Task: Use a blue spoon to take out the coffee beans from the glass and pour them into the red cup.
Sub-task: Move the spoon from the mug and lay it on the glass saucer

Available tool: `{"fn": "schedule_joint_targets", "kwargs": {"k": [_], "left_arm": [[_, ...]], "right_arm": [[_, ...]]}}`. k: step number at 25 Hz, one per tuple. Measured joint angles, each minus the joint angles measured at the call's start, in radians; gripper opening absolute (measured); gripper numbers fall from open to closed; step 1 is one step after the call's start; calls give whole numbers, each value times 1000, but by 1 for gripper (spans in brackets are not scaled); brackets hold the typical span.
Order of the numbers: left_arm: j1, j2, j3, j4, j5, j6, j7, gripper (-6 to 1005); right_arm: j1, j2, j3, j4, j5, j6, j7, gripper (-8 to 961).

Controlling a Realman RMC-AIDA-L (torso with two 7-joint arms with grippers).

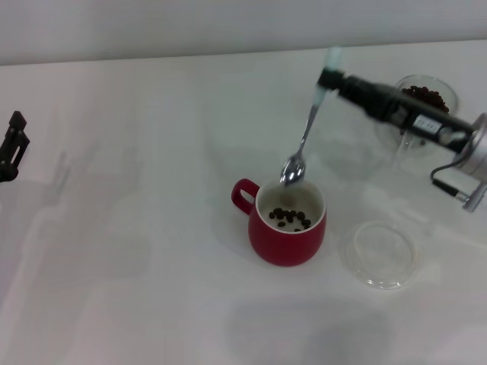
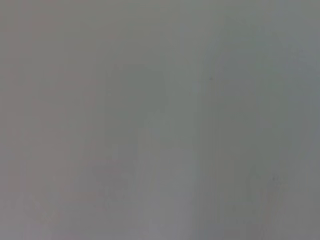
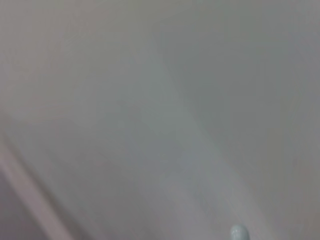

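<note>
A clear saucer [image 1: 379,252] lies nearest, beside the red cup [image 1: 288,228] holding coffee beans [image 1: 289,218]. The right gripper [image 1: 329,78] clamps the blue spoon [image 1: 307,132], bowl just above the rim. Behind stands the glass [image 1: 423,103]. The left gripper [image 1: 11,144] sits far left, grip unclear

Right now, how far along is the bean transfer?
Partly done. Some coffee beans already lie in the red cup. The right gripper holds the blue spoon, bowl at the cup's rim. More beans remain in the glass. The left gripper sits idle.
</note>
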Motion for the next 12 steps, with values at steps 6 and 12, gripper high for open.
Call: {"fn": "schedule_joint_targets", "kwargs": {"k": [6,12], "left_arm": [[-13,5,-5,6,-18,0,0,640],[-33,5,-5,-1,-52,-1,0,640]], "right_arm": [[-51,-24,134,-11,26,15,201,137],[-138,-54,162,-14,41,50,220,137]]}}
